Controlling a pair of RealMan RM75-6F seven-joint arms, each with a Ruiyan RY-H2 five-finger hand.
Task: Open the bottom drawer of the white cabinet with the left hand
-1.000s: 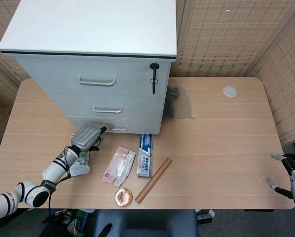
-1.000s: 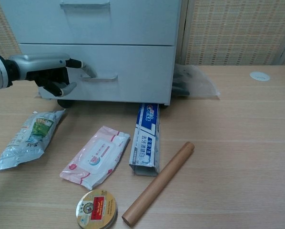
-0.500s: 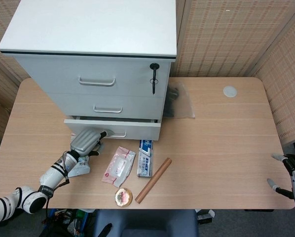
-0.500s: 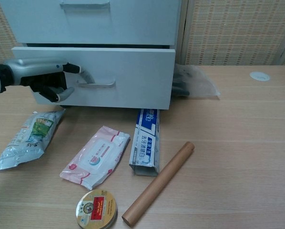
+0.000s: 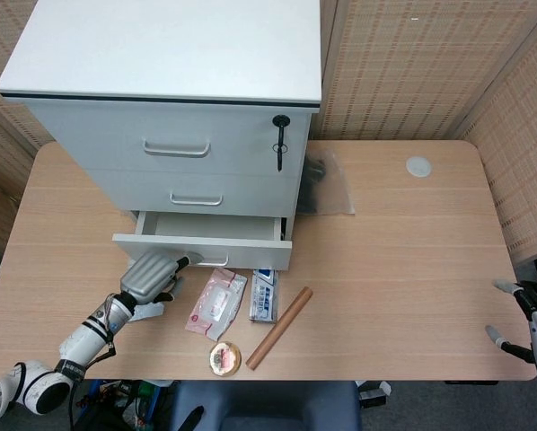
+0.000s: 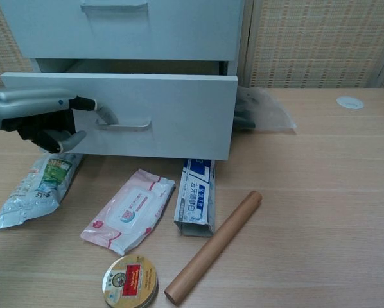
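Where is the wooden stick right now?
The wooden stick lies slanted on the table's front middle in the chest view, just right of the toothpaste box and beside the round tin.

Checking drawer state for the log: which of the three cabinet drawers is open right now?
The bottom drawer: its front stands out from the white cabinet with the left robot hand at its handle. The middle drawer and top drawer sit flush.

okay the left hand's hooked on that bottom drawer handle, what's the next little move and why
Probably a bit more straight pull toward the robot. The left hand has a finger on the handle, and the bottom drawer is only partly out of the white cabinet, its front overhanging the toothpaste box.
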